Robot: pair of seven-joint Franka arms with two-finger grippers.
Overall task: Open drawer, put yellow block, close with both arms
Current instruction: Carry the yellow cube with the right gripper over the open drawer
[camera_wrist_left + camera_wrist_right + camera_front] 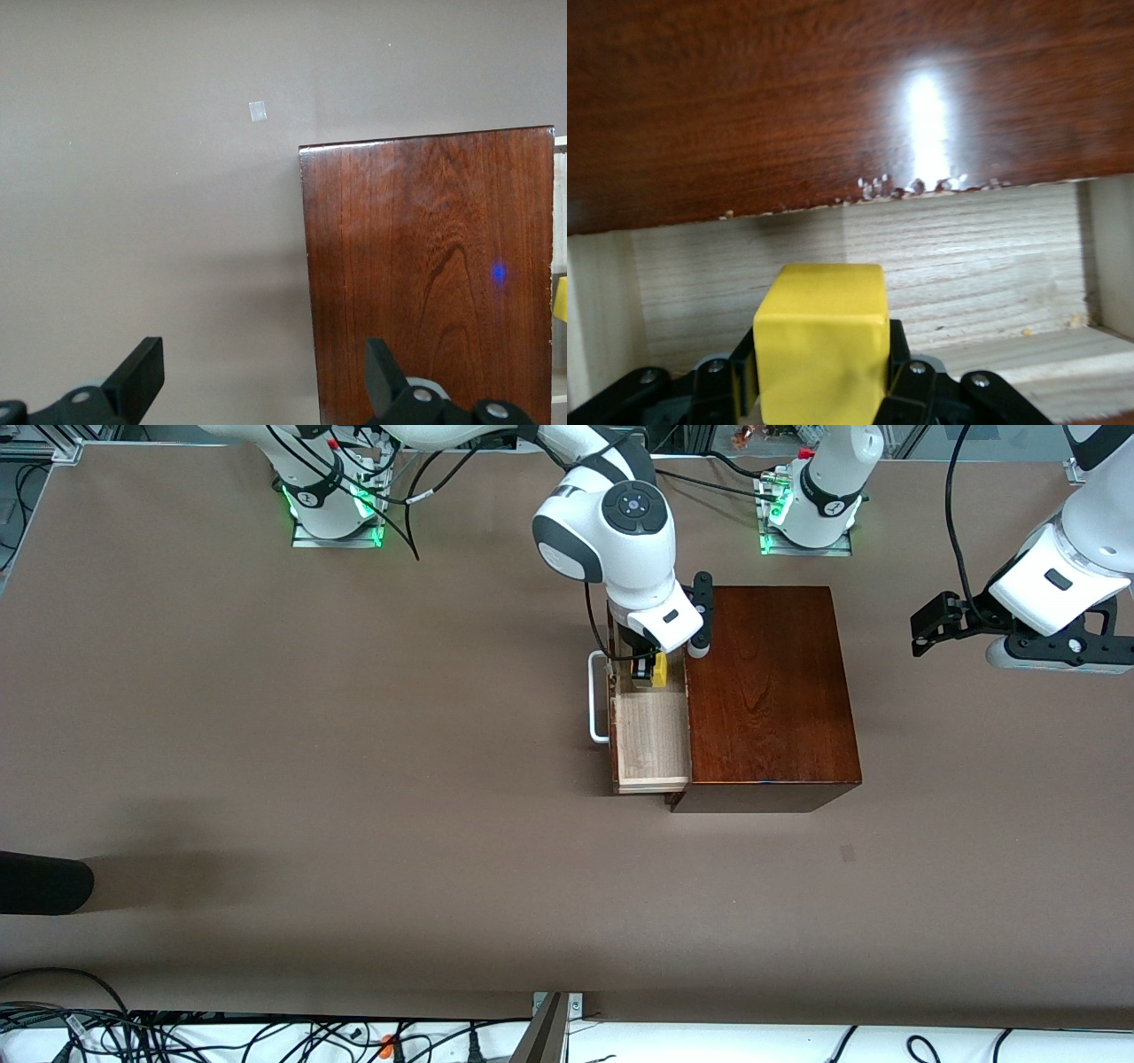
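The glossy dark wooden box (771, 691) stands mid-table with its drawer (651, 744) pulled out toward the right arm's end, pale tray showing, white loop handle (598, 695) at its front. My right gripper (651, 669) hangs over the drawer's part farthest from the front camera, shut on the yellow block (660, 670). In the right wrist view the yellow block (822, 341) sits between the black fingers (899, 363), just above the drawer's light-wood floor (983, 266). My left gripper (926, 627) waits open in the air past the box's end, toward the left arm's end of the table; in its wrist view only one fingertip overlaps the box top (434, 266).
A small pale tape square (258, 111) lies on the brown table (354, 735), nearer the front camera than the box. A dark object (44, 881) juts in at the table's edge at the right arm's end. Cables run along the edge nearest the front camera.
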